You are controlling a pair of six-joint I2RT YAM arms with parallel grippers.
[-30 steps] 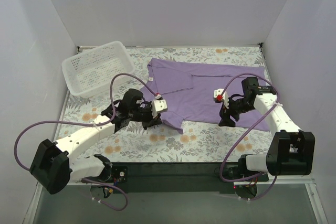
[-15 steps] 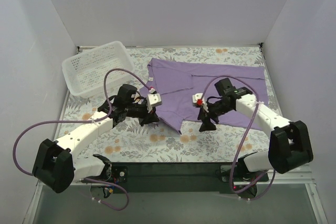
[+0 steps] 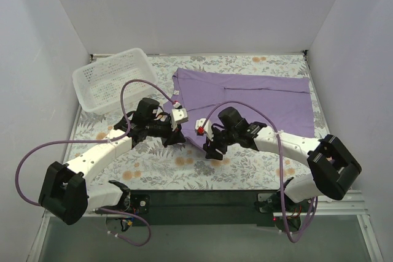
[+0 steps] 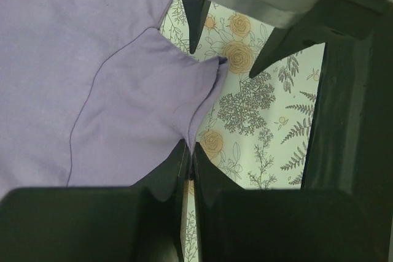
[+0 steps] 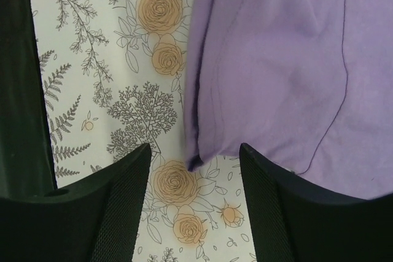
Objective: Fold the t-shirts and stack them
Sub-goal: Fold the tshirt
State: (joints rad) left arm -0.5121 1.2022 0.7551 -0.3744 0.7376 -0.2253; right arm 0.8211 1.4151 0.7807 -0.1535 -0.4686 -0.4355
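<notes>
Pinching and straddling the near-left corner of the t-shirt

Obs. 1: The lavender t-shirt (image 3: 258, 99) lies on the floral tabletop (image 3: 153, 170), spread mostly flat over its far right part. Its far side runs close to the tabletop's far edge. Its near-left corner narrows to a point near the middle of the tabletop.

Obs. 2: The left gripper (image 3: 175, 138) sits just left of that corner. In the left wrist view its jaws are pressed together (image 4: 189, 154), with a thin edge of the t-shirt (image 4: 92, 59) caught between them. The fabric next to the grip is raised into a small fold, with a curved seam line across it.

Obs. 3: The right gripper (image 3: 212, 150) is low over the same corner, coming in from the right side. In the right wrist view its jaws stand apart (image 5: 193, 167). The tip of the t-shirt (image 5: 276, 59) hangs in the gap between them. Neither jaw presses on the cloth, so nothing is gripped on this side.

Obs. 4: The two grippers are near each other at the middle of the tabletop, not touching.

Obs. 5: A white perforated basket (image 3: 113, 81) sits at the far left corner, well apart from the t-shirt.
</notes>
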